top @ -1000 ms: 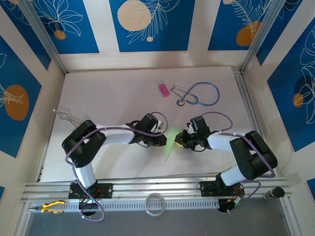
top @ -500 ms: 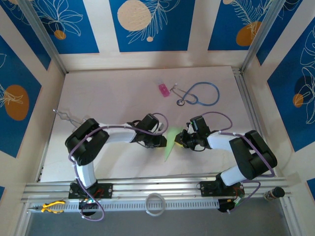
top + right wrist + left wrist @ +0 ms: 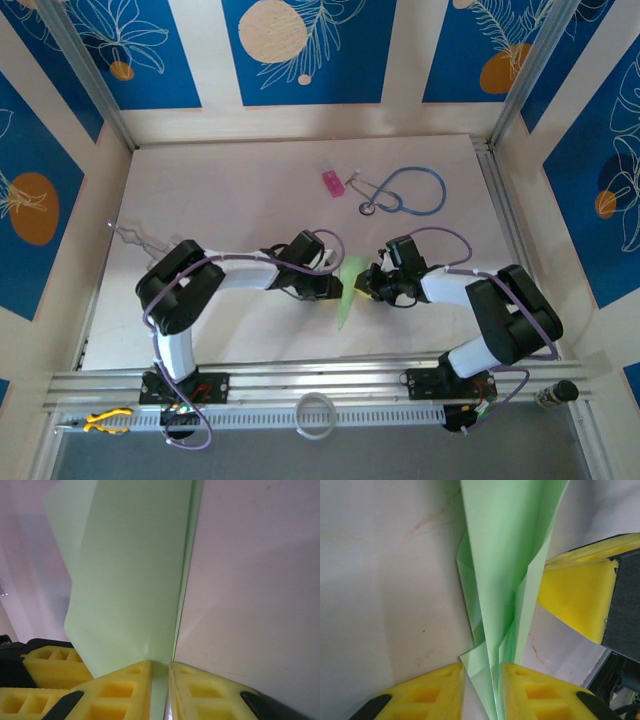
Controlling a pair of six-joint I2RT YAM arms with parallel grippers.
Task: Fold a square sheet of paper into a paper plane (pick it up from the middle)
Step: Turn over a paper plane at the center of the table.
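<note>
**A:** The paper plane (image 3: pixel 346 292) is between the two arms' grippers, and it is already a narrow, pointed dart with its centre crease in.

**B:** So the square sheet is nearly all folded. What's the right tool (image 3: pixel 160 690) doing?

**A:** It's part open around the plane's edge. From the right wrist, the yellow pads nearly meet, with the folded edge running straight into the seam between them.

**B:** And the left tool (image 3: pixel 483 692)?

**A:** Its pads stand close on either side of the layered folds at one end. One pad touches the paper and a sliver of gap shows beside the other. I can't tell whether it truly pinches.

**B:** Which step would you call this?

**A:** Late on, I'd say: setting the wings along the centre crease.

**B:** And next?

**A:** One tool has to anchor the keel while the other presses a wing flat. It needs a light touch, because thin paper tears or skews easily.
</note>
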